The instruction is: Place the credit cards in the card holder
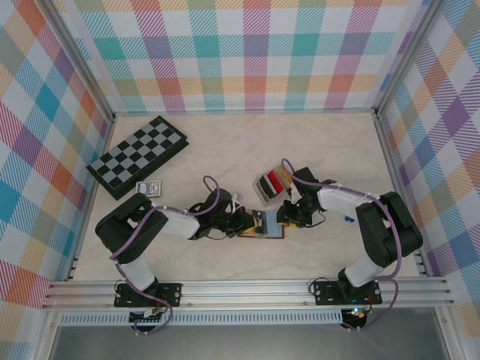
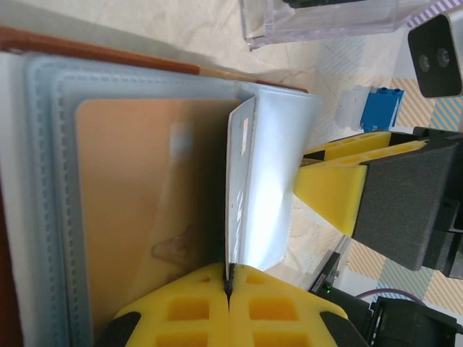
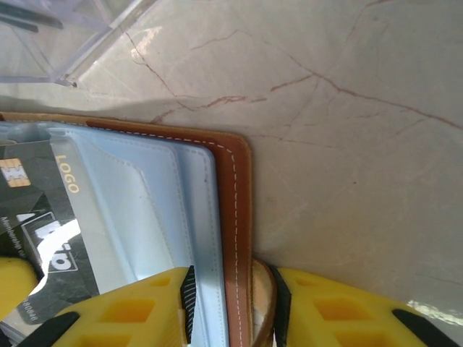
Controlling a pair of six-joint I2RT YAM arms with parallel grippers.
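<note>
left tool [image 2: 228,286], arm bent inward, pinches a credit card.

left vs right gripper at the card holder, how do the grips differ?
Left gripper pinches a dark credit card, jaws fully together; right gripper grips the brown leather edge, jaws apart. The left's card stands upright; the right's edge lies flat. Both have yellow fingers.
</note>
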